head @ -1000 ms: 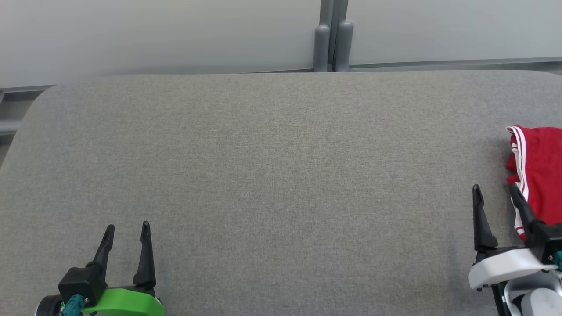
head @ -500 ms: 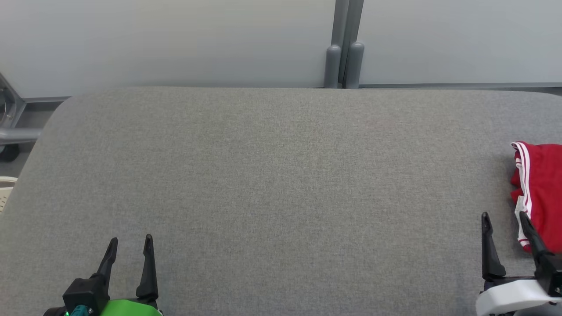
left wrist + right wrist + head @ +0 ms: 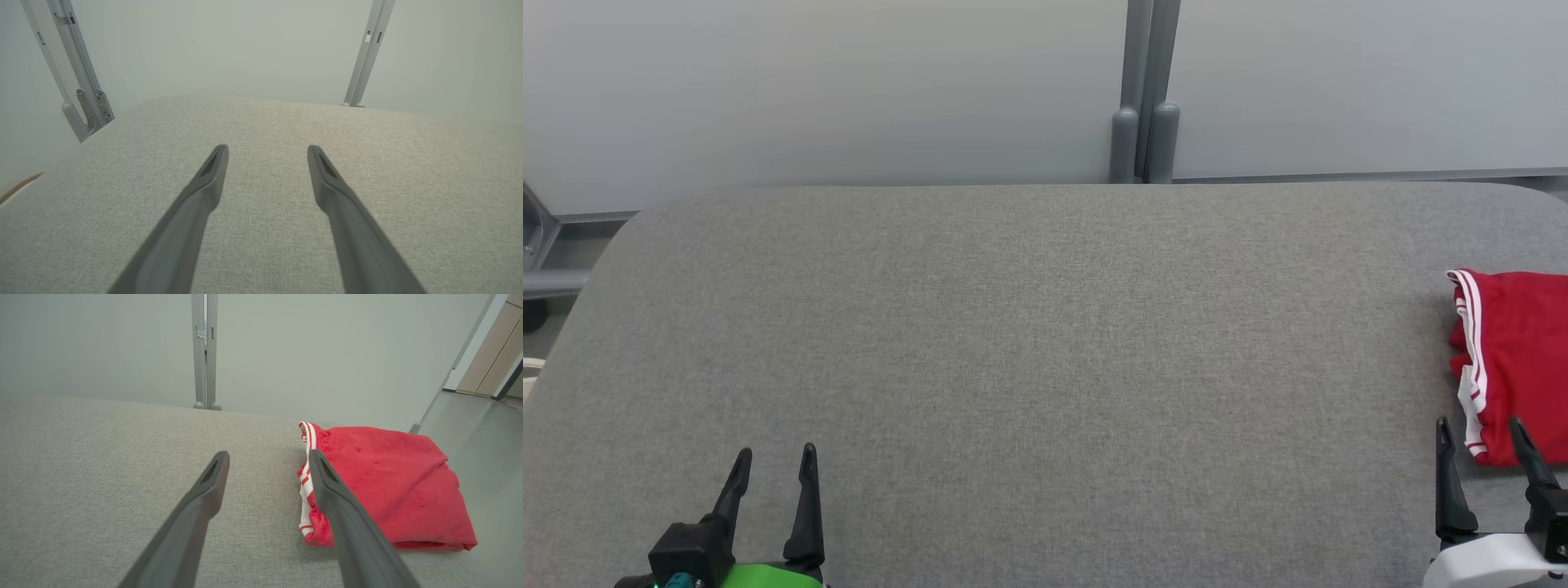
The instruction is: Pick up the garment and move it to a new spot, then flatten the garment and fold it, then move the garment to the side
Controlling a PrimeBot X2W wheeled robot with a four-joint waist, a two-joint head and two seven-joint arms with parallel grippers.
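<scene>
Before you lies a wide grey fabric-covered table with rounded corners. Behind it stand pale partition panels, joined at a pair of grey posts.

The garment, red with white striped trim, sits folded in a compact bundle at the table's far right, cut off by the edge of the head view. In the right wrist view you see it whole, lying flat close to the table's edge.

Your right gripper is at the lower right, its fingers spread wide and holding nothing. In its own wrist view one finger crosses the garment's striped hem, though you cannot tell whether it touches.

Your left gripper is at the lower left, well apart from the garment. Its fingers are also spread and empty over bare fabric.
</scene>
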